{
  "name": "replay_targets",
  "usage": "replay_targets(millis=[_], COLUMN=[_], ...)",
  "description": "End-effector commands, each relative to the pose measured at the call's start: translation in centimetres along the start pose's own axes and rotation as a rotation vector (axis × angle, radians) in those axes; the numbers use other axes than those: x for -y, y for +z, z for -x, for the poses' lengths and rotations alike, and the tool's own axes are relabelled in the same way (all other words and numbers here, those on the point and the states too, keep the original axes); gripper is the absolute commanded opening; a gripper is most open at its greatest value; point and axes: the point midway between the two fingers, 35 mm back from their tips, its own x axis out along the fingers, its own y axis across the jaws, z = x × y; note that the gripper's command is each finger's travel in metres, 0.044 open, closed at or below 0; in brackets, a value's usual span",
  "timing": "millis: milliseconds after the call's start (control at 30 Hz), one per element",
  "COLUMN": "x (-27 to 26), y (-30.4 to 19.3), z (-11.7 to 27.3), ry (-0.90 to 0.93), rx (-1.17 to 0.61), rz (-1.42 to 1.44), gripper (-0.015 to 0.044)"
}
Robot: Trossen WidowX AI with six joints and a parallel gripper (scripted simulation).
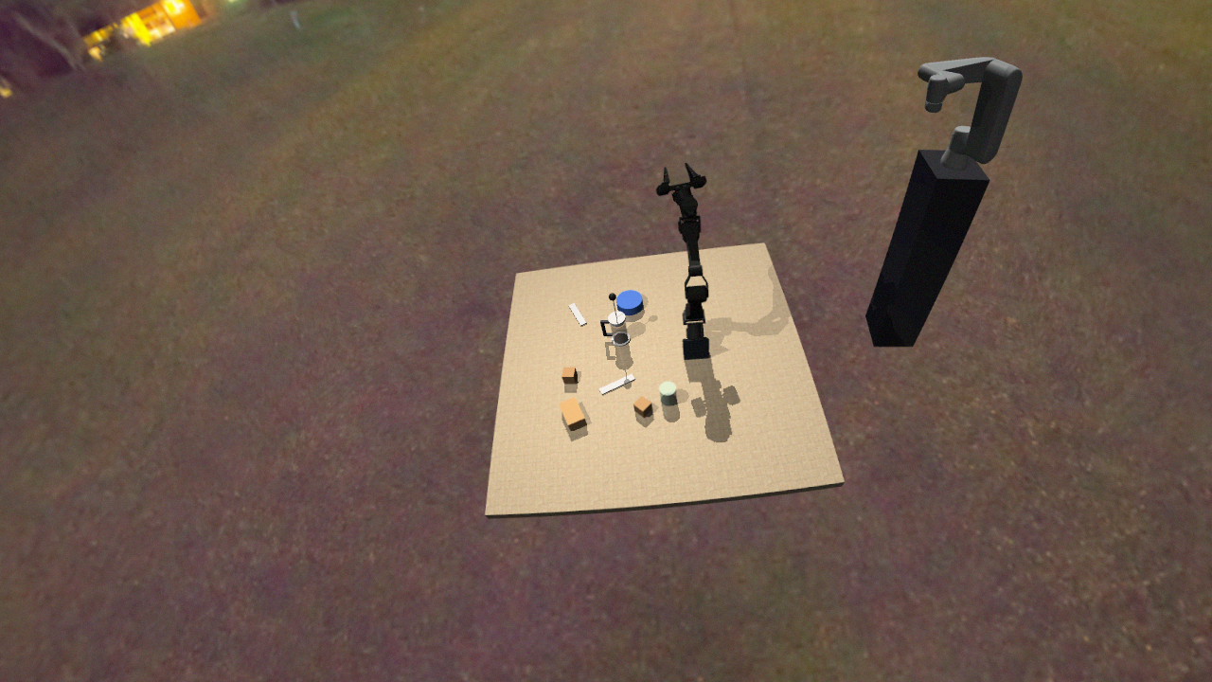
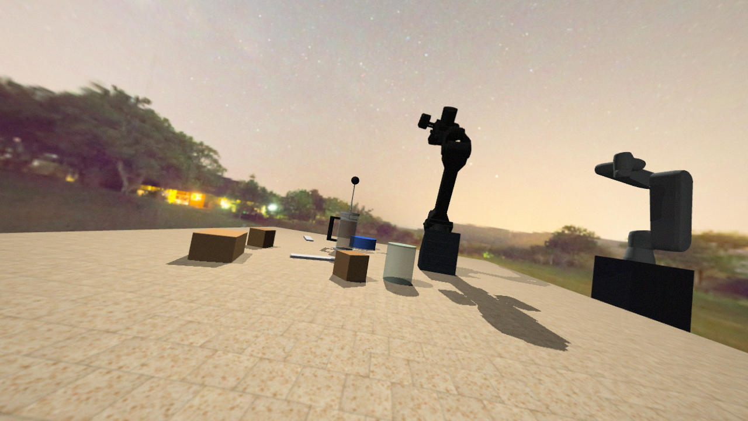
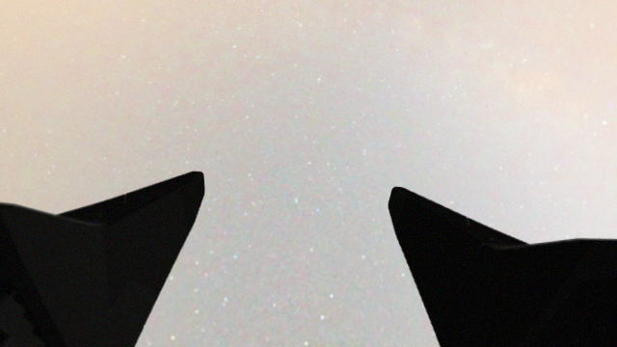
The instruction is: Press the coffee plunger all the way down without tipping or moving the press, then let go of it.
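Note:
The coffee press [image 1: 617, 327] [image 2: 346, 230] stands upright on the table, a clear cylinder with a black handle on its left side. Its plunger [image 1: 613, 296] [image 2: 355, 180] is raised: the black knob sits on a thin rod high above the lid. My gripper [image 1: 676, 168] [image 3: 300, 189] is open and empty, with its fingers wide apart. It is raised high above the table, well away from the press, and only sky shows between the fingertips in the wrist view.
A blue disc [image 1: 630, 301] [image 2: 363, 242] lies close beside the press. White strips [image 1: 577, 314] [image 1: 616, 385] lie on both sides of it. Orange-brown blocks [image 1: 573, 414] [image 2: 217, 245] and a pale green cylinder [image 1: 668, 392] [image 2: 400, 263] stand on the table [image 1: 678, 475]. A grey arm [image 1: 998, 110] stands on a black pedestal off the table.

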Motion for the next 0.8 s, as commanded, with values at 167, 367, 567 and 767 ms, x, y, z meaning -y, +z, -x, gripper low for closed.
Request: replay_targets(millis=[167,367,567,767], x=[-1.9,-5.7,-7.1,-3.1], y=[2.1,8.5,19.0,28.7], z=[-0.3,-0.7,0.2,2.9], ry=[0.043,0.176,0.402,0.672], rx=[0.054,0.193,0.411,0.675], rz=[-0.159,-0.579,-1.148,-1.62], gripper=[0.044,0.044,0.044,0.044])
